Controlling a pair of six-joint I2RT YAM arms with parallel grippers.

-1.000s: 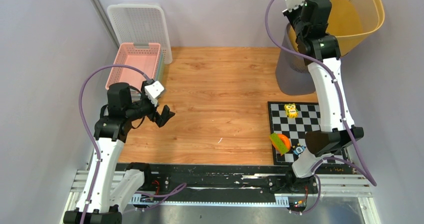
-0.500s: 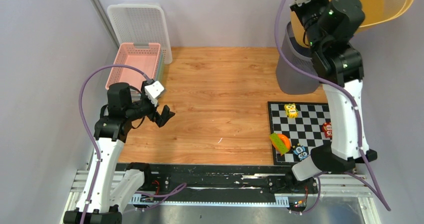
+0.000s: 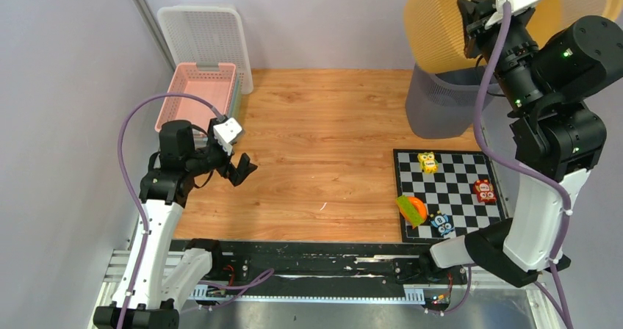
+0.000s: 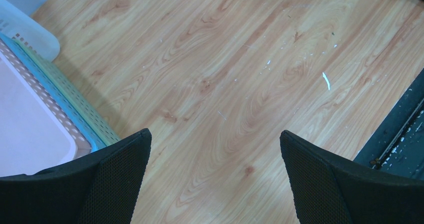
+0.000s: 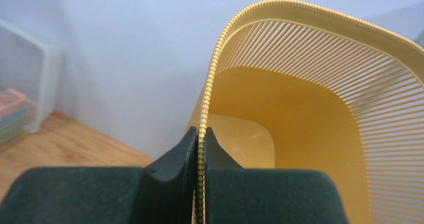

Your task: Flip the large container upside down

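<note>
The large container is a yellow slatted basket (image 3: 433,28), held high in the air at the back right and tipped on its side. Its ribbed outer wall faces the top camera. My right gripper (image 3: 477,13) is shut on its rim. In the right wrist view the beaded rim (image 5: 212,69) runs up from between the two pressed-together jaws of that gripper (image 5: 201,131), and the basket's yellow inside (image 5: 300,114) opens to the right. My left gripper (image 3: 239,169) hovers over the wooden table at the left, open and holding nothing (image 4: 212,134).
A grey mesh bin (image 3: 433,109) stands under the lifted basket. A checkered mat (image 3: 455,189) at the front right carries a yellow toy (image 3: 427,161), a red toy (image 3: 485,190) and an orange-green one (image 3: 411,209). Pink (image 3: 198,94) and white (image 3: 206,39) baskets sit at the back left.
My right arm has risen and swung right, lifting the yellow basket and rolling it from mouth-up onto its side. The left arm has not moved.
</note>
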